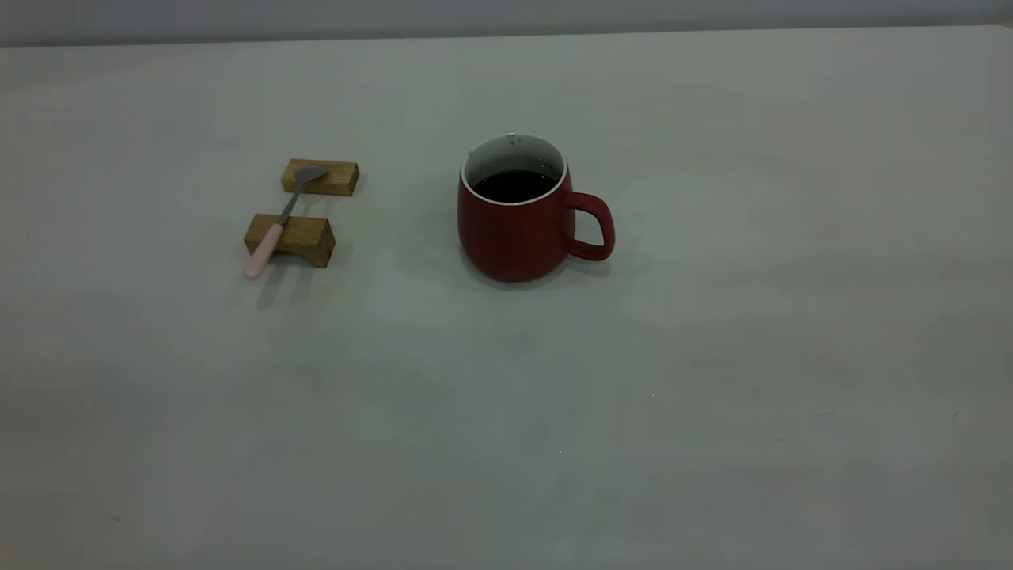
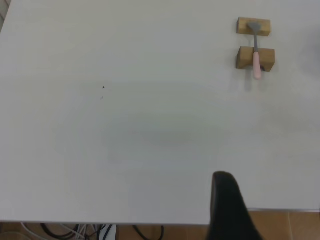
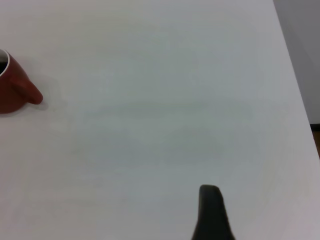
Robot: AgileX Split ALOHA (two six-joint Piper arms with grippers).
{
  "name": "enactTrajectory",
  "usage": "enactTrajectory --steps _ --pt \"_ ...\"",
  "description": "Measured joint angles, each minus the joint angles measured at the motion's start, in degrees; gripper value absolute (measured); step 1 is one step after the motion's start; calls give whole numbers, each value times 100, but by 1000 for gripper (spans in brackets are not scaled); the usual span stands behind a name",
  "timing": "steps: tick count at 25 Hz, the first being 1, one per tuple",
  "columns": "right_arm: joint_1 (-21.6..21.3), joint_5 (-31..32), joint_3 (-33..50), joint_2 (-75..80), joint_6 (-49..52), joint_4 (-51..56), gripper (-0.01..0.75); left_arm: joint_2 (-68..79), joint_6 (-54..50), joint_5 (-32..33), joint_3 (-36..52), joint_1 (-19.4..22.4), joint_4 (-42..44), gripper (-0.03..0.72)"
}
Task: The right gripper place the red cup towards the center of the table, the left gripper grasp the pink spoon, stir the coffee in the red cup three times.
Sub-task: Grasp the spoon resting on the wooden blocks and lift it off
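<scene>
Exterior view shows the cup (image 1: 514, 218) brimming with coffee (image 1: 514, 186) on the counter (image 1: 712, 396); a jerky grab could spill it, and both my grippers' jaws are open.

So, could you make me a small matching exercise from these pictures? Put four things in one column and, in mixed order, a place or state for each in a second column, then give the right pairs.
Things:
1. spoon
2. coffee
3. cup
4. blocks

Place or state:
A. inside the cup
B. wooden, side by side on the table
C. lying across both blocks
D. upright, handle pointing away from the spoon

Pairs: 1-C, 2-A, 3-D, 4-B
</scene>
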Motion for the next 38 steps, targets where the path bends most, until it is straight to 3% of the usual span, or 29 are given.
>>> enactTrajectory --steps 12,15,21,28,38 --pt "0 0 0 -6 0 0 584 0 -5 0 0 0 0 505" --pt "0 0 0 -6 -7 0 584 213 -11 -117 -146 0 0 535" --pt "0 11 0 -6 -7 0 584 2183 -11 -809 -817 0 0 664" --pt "0 11 0 -6 -2 0 584 5098 -11 -1951 -1419 0 -399 668" --pt "0 11 0 -6 -2 0 584 8325 -33 -2524 -2341 -205 -620 668"
